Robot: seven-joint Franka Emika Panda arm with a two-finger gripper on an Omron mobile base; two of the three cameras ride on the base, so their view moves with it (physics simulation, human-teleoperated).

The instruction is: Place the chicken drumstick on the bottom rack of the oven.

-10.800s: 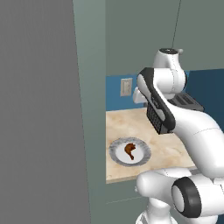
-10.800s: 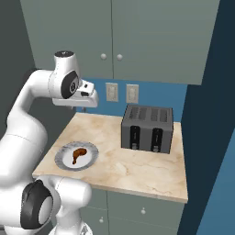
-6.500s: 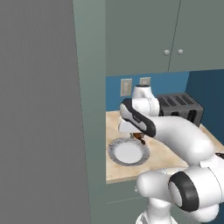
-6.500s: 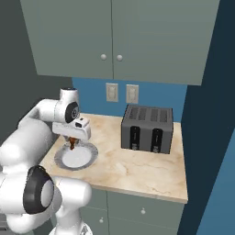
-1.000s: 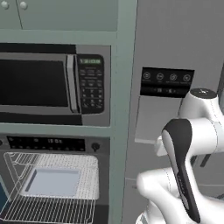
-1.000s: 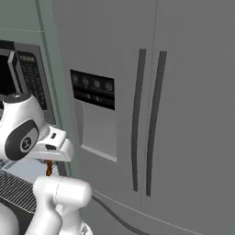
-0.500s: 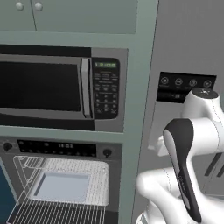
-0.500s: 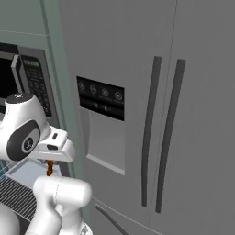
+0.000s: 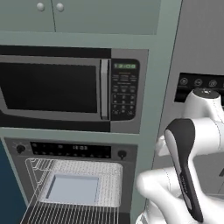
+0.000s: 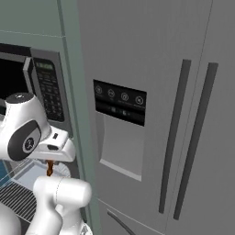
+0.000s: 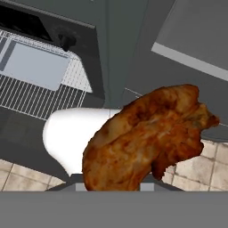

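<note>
**A:** The pincer [image 10: 49, 161], a two-finger tool below the white wrist block, is clenched on the glossy reddish-brown chicken drumstick [image 11: 144, 136]. In the hand view the meat fills the foreground just above the fingertips; in the right base view only its thin brown end hangs under the wrist.

**B:** So the pick-up is done. Where does the load stand relative to its goal?

**A:** It is held in the air in front of the tall cabinet column, off to the side of the built-in steel wall oven [image 9: 70, 150] with its black control strip and round knobs. The oven door is already down and the pale cavity lies open.

**B:** And the wide silver wire bottom rack [image 9: 70, 214]?

**A:** Its grid of thin parallel bars shows at the foot of the cavity in the left base view, with a light blue-grey tray on its rear part. The drumstick is well apart from it.

**B:** What remains, then?

**A:** By my judgement, the carry is well advanced but unfinished: the arm has yet to bring the drumstick across and down into the cavity, set it on the bars and let go.
</note>
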